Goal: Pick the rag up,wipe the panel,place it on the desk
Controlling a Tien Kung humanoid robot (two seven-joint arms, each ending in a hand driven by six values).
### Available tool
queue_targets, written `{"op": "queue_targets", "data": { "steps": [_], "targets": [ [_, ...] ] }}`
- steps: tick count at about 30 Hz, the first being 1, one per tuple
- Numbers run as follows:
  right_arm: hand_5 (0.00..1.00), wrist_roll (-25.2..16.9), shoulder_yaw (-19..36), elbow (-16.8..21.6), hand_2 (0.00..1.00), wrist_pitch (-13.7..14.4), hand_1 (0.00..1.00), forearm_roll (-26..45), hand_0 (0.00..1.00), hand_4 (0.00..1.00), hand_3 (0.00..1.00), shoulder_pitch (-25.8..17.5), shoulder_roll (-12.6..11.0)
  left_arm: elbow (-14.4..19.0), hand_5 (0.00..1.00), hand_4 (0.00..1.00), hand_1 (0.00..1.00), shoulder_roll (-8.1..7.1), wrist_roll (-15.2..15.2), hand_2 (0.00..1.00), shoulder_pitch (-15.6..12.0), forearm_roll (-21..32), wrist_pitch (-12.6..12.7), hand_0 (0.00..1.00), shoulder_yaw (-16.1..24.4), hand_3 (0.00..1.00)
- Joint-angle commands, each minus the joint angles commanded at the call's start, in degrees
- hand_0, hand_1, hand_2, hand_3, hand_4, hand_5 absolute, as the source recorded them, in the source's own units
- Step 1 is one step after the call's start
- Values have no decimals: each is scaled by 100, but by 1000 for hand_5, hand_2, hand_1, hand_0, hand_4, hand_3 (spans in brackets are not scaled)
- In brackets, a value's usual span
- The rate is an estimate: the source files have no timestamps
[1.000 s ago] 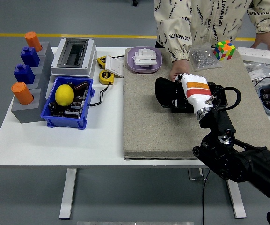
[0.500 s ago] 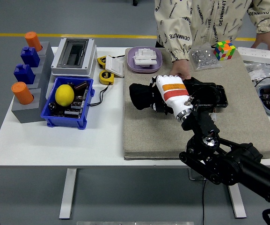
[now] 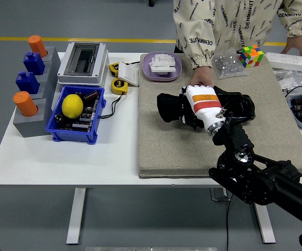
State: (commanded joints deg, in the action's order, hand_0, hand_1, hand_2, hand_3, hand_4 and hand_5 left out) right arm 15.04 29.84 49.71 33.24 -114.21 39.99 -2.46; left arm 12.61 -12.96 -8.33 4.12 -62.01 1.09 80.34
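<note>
A black rag (image 3: 167, 107) lies bunched on the grey mat (image 3: 161, 151), with my right hand (image 3: 191, 109) shut on it. The hand's white back with an orange stripe faces up. Just right of the hand, a black panel (image 3: 242, 104) rests on the mat, partly hidden by my wrist. The rag extends left past the panel's left end. A person at the far side rests a hand (image 3: 201, 78) on the mat at the panel's far edge. My left arm is out of the picture.
A purple tray (image 3: 162, 66) and a parts bag (image 3: 225, 63) with a colour cube (image 3: 250, 56) sit at the mat's far edge. On the left are a blue bin (image 3: 73, 130) holding a lemon, a white box (image 3: 82, 63), tape measures (image 3: 118, 85) and a grey peg stand (image 3: 30, 123).
My right hand swept the rag left across the panel, then came back to the right by a short way. The person's hand stayed at the panel's far edge.
</note>
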Motion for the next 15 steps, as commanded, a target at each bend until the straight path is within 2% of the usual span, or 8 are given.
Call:
{"op": "queue_targets", "data": {
  "steps": [15],
  "targets": [
    [22, 10, 363, -212, 421, -28, 400, -59, 285, 956, 436, -176, -578, 6, 445, 627, 642, 10, 2, 656, -22, -16, 0, 604, 48, 563]
  ]
}}
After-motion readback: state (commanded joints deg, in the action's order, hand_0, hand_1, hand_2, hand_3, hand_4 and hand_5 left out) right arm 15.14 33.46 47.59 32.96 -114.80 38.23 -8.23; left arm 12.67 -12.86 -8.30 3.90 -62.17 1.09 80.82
